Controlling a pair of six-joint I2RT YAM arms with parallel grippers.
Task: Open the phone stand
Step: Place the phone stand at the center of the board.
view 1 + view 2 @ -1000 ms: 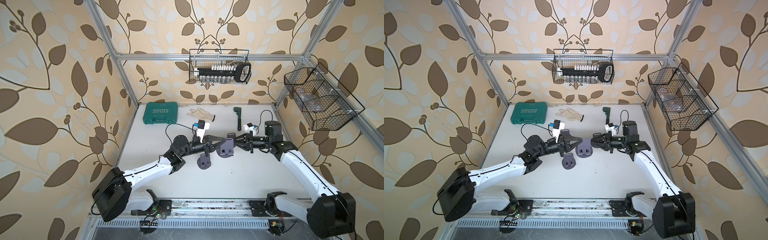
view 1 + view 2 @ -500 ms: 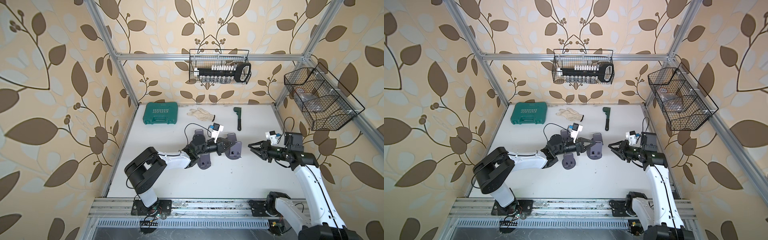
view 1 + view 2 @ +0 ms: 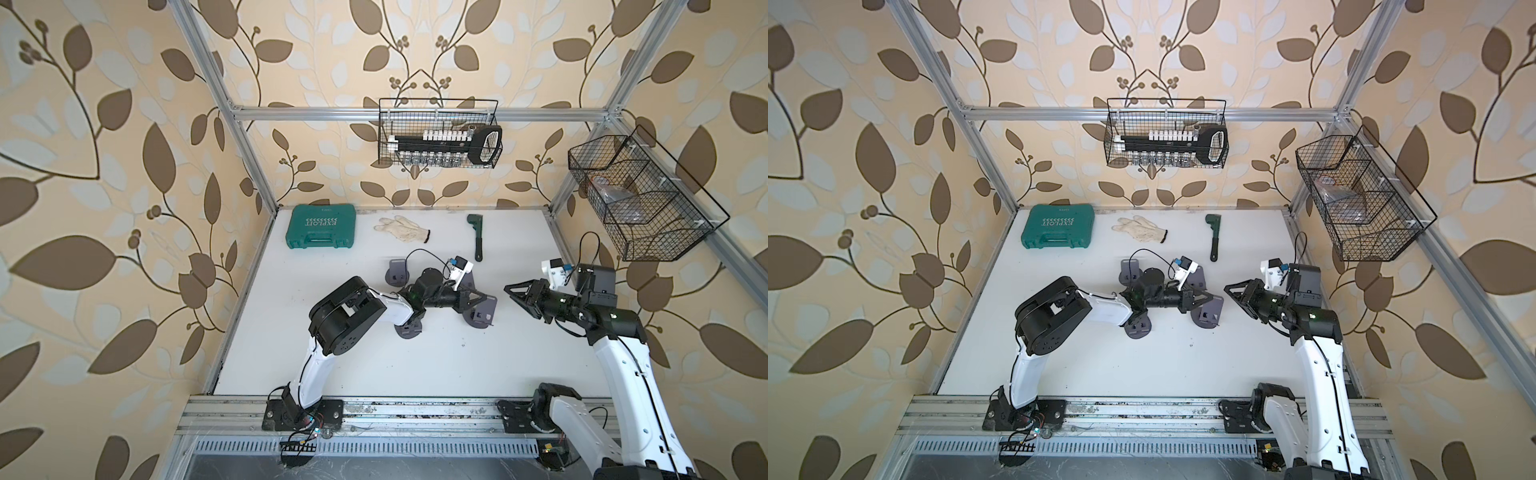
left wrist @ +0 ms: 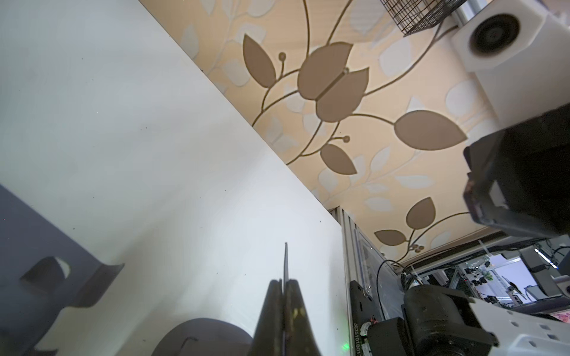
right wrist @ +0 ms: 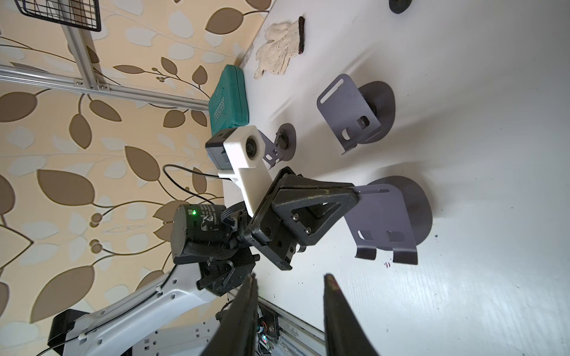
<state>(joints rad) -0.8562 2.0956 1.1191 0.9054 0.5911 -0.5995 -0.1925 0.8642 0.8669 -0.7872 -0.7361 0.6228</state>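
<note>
The phone stand (image 3: 482, 313) sits near the middle of the tabletop (image 3: 457, 374), with its round base flat on the surface and its grey plate raised off that base, the hooks at the plate's lower edge. The left gripper (image 3: 484, 297) has its jaws closed on the plate's top edge. In the left wrist view the thin sheet pokes out between the pressed-together fingers (image 4: 271, 308). The right gripper (image 3: 508, 287) hangs near the stand on the side away from the left arm, not touching it, with its jaws parted and nothing between them. Another grey stand (image 5: 354, 120) rests just behind, untouched. The step in hand looks like the unfolding itself, probably near its end, since the plate seems to sit at a usable angle. The next move likely calls for the left jaws to let go and draw straight off the edge, so the light stand neither drags nor tips. If the hinge needs more angle, the right gripper could steady the base.
</note>
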